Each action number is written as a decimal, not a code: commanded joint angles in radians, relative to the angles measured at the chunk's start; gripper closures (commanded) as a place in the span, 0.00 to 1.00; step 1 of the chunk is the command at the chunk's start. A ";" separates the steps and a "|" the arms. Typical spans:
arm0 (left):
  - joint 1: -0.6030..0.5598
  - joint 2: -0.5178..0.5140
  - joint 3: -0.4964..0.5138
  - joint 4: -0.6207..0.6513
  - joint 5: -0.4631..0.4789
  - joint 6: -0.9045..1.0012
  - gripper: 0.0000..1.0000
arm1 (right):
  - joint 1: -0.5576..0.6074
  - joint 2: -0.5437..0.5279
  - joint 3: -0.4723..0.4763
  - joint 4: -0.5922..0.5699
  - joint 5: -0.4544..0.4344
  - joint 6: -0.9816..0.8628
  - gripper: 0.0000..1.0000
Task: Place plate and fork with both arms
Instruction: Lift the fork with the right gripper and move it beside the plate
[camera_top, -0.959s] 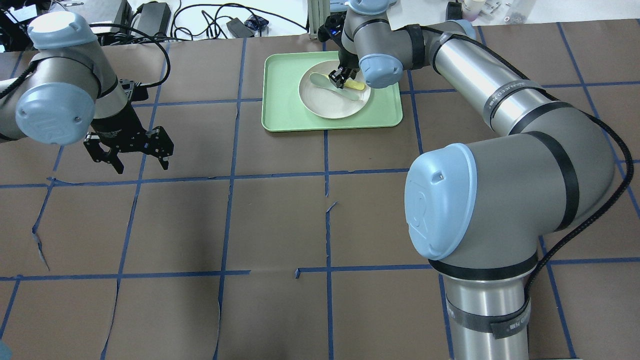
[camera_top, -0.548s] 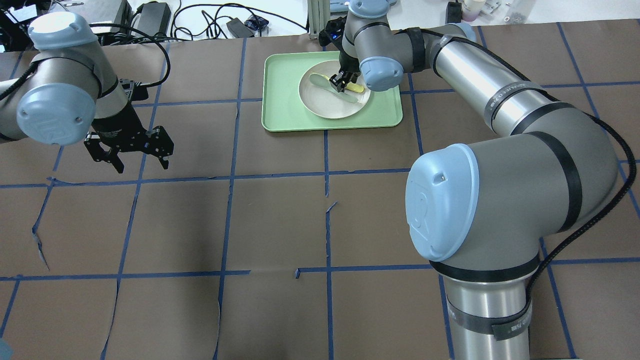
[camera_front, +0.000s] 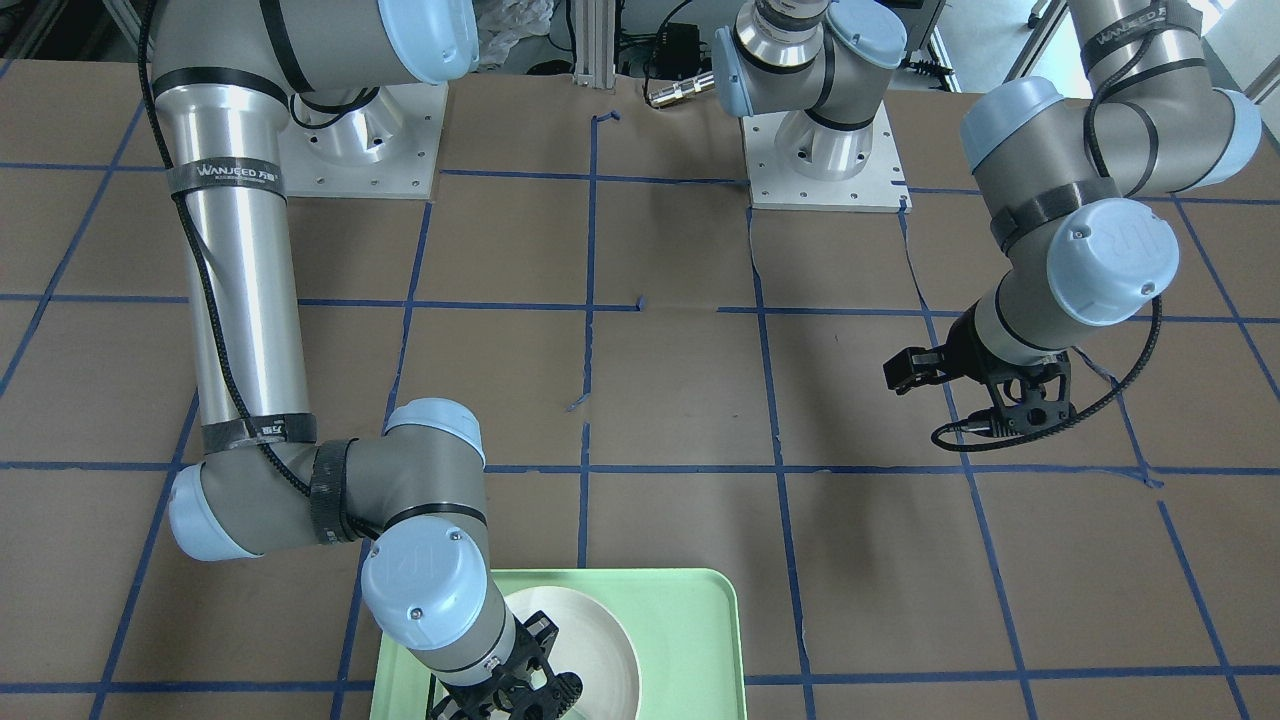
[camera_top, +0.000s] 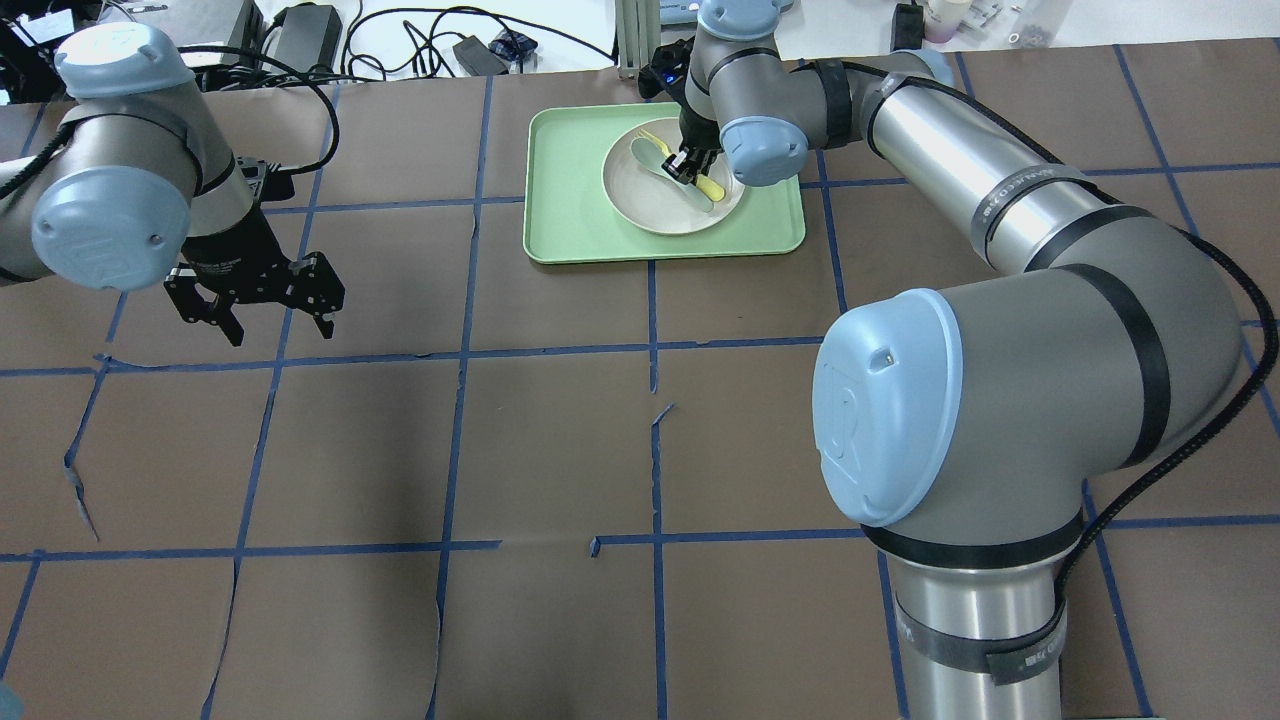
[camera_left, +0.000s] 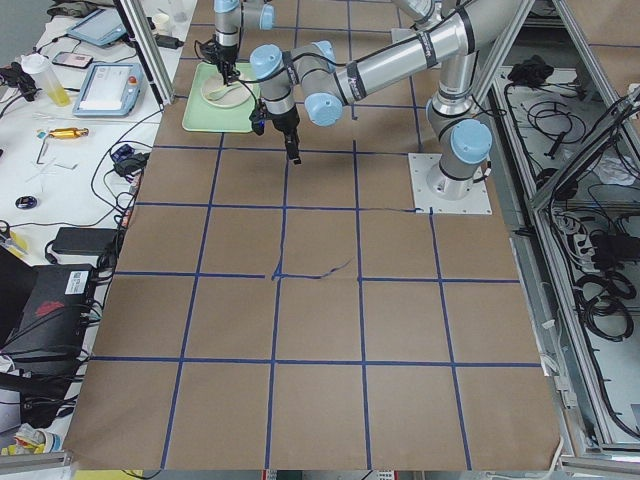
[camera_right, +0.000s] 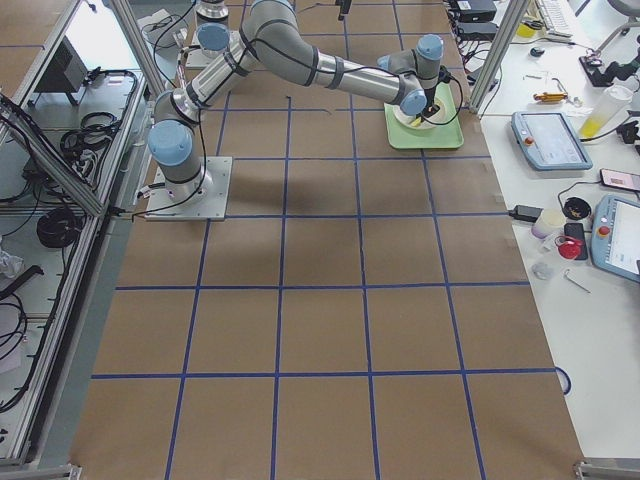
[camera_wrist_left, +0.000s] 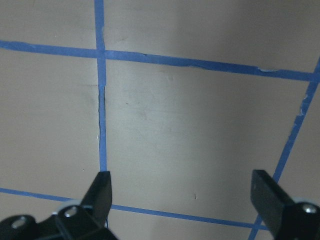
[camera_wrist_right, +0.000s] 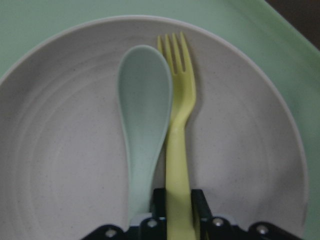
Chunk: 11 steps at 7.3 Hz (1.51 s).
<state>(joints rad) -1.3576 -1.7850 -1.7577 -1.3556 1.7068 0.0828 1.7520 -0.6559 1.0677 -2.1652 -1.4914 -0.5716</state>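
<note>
Two utensils side by side, fork pinched

My right gripper has its jaws closed on the fork handle; tines point to 12 o'clock inside the plate on the green tray; the spoon touches it at 9 o'clock and may drag along when I lift; left gripper spread wide, holding nothing.

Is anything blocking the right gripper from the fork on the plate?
Nothing visible does: the right gripper is closed on the fork at its handle. The spoon lies against the fork's side on the plate.
</note>
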 joint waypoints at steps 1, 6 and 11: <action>0.000 0.003 0.001 0.001 0.020 0.000 0.00 | 0.001 -0.049 0.049 0.023 -0.001 0.010 1.00; 0.002 0.003 0.000 0.000 0.020 0.000 0.00 | -0.026 -0.149 0.075 0.084 0.011 0.258 1.00; -0.006 0.007 -0.012 -0.002 0.019 -0.005 0.00 | -0.161 -0.177 0.182 0.116 0.017 0.549 1.00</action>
<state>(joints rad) -1.3618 -1.7807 -1.7626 -1.3570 1.7270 0.0812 1.5996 -0.8395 1.2062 -2.0502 -1.4800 -0.1046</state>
